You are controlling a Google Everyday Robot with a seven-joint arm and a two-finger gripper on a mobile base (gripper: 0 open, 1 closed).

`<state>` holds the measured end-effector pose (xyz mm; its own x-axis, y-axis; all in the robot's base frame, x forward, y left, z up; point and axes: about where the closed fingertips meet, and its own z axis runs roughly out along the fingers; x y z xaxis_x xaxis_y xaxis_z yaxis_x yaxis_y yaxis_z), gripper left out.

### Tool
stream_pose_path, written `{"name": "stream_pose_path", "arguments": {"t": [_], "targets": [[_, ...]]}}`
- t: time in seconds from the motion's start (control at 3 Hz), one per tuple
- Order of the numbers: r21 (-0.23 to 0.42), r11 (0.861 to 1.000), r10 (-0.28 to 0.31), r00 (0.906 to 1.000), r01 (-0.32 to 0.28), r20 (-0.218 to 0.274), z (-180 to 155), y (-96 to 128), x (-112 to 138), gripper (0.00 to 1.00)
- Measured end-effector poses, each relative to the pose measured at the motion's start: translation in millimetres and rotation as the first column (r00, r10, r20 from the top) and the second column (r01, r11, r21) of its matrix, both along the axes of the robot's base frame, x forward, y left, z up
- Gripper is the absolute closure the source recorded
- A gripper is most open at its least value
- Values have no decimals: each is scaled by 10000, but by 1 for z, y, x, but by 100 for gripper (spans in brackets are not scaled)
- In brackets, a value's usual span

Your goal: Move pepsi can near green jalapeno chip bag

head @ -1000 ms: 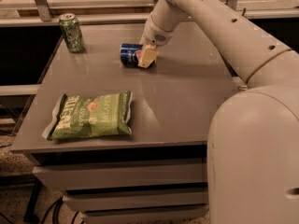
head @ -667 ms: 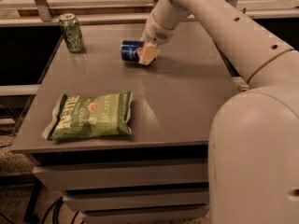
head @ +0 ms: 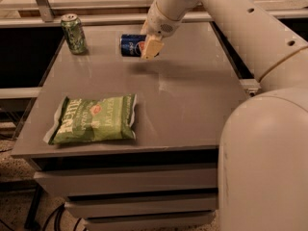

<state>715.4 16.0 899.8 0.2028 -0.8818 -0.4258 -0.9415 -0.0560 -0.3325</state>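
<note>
Change: the arm (head: 231, 18) has come up a touch over the last second. Everything else in the scene is static.
- The tabletop (head: 192, 105) shows a soft shadow below the far-centre spot, so the load looks just clear of the surface.
- The green jalapeno chip bag (head: 94, 120) is unmoved, lying flat at near left.
- The green patterned can (head: 73, 32) is unmoved, upright at far left.
- The pepsi can (head: 132, 45) rose with the arm. It's horizontal at far centre, logo toward the camera, well apart from the bag.
- The jaws look clamped on the can's right end.

My read: the pick is done and the grasp is holding. The carry hasn't begun, and that leg runs near and left toward the bag.

Pose: the arm enters from the near right and reaches far-left across the tabletop. The wrist (head: 163, 13) is tipped down-left, so the jaws hang at far centre, low over the surface.
</note>
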Motion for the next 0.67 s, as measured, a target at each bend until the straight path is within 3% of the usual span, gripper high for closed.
{"name": "stream_pose_path", "arguments": {"t": [0.67], "targets": [[42, 9903, 1390, 9901, -1391, 184, 33, 19, -41, 100]]}}
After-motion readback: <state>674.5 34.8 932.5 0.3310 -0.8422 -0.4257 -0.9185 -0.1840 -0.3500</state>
